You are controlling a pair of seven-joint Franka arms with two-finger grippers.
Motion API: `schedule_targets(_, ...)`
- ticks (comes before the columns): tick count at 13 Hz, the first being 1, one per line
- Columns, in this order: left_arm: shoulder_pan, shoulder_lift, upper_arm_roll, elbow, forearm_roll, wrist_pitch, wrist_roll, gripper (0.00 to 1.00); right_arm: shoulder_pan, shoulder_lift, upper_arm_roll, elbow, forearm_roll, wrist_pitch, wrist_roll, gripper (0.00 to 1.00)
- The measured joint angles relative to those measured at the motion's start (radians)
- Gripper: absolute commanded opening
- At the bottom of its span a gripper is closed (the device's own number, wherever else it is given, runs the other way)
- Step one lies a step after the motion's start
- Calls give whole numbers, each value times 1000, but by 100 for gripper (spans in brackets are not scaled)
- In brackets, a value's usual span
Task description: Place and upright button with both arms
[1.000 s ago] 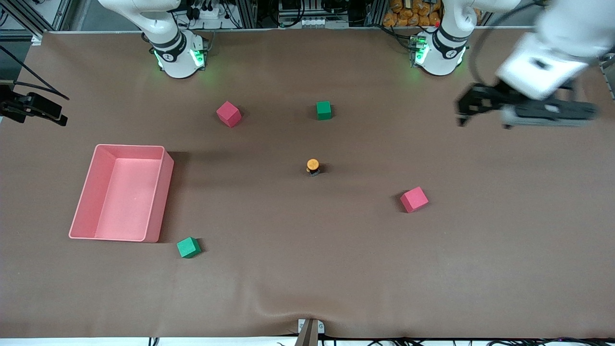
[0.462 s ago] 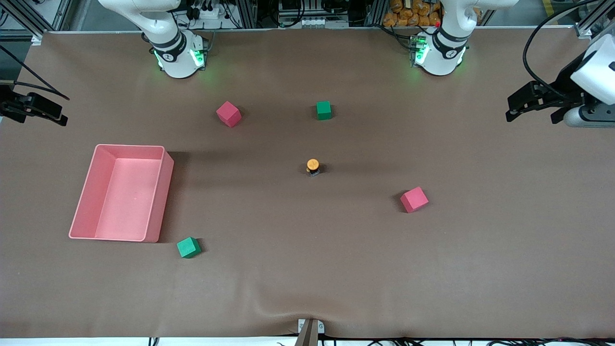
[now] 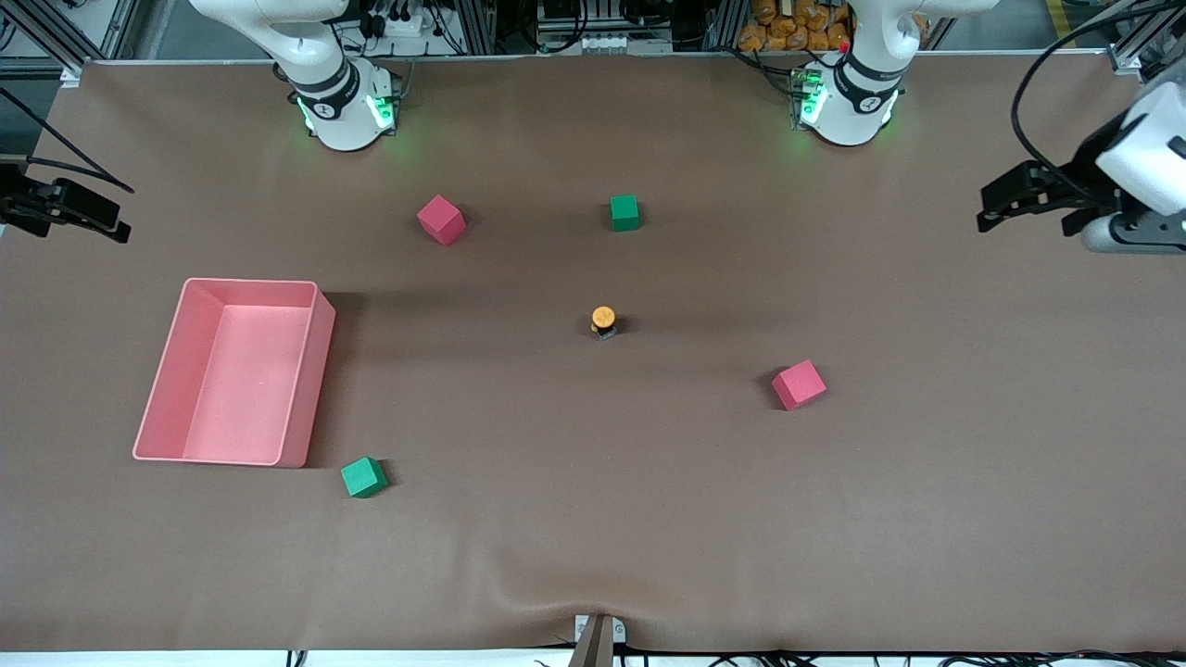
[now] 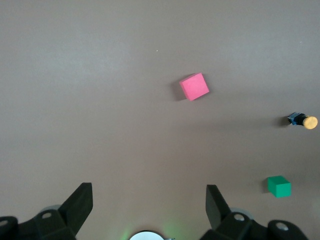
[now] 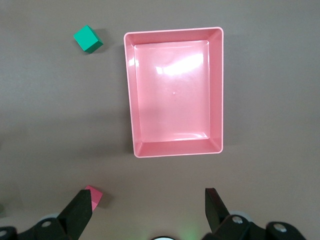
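Covering the whole table in a smooth brown mat, buckling slightly at the edge nearest the front camera around a small metal bracket, with aluminium framing and cables running along the farthest edge.

The button stands upright mid-worktop; the bin sits well apart from it, toward the right arm's end.

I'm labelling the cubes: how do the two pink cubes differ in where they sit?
One pink cube lies toward the right arm's end, farther from the front camera than the button. The other pink cube lies toward the left arm's end, nearer the camera than the button. Both look the same colour and size and rest untouched.
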Motion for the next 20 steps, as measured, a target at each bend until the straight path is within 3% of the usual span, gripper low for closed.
schedule_targets(7, 9, -12, -10, -15, 16, -23, 28, 100, 0, 0, 0, 0, 0, 0, 0, 100)
schedule_targets(12, 10, -104, -15, -131, 31, 16, 34, 100, 0, 0, 0, 0, 0, 0, 0, 100)
schedule_targets(20, 12, -68, -15, -97, 33, 38, 57, 100, 0, 0, -1, 0, 0, 0, 1, 100)
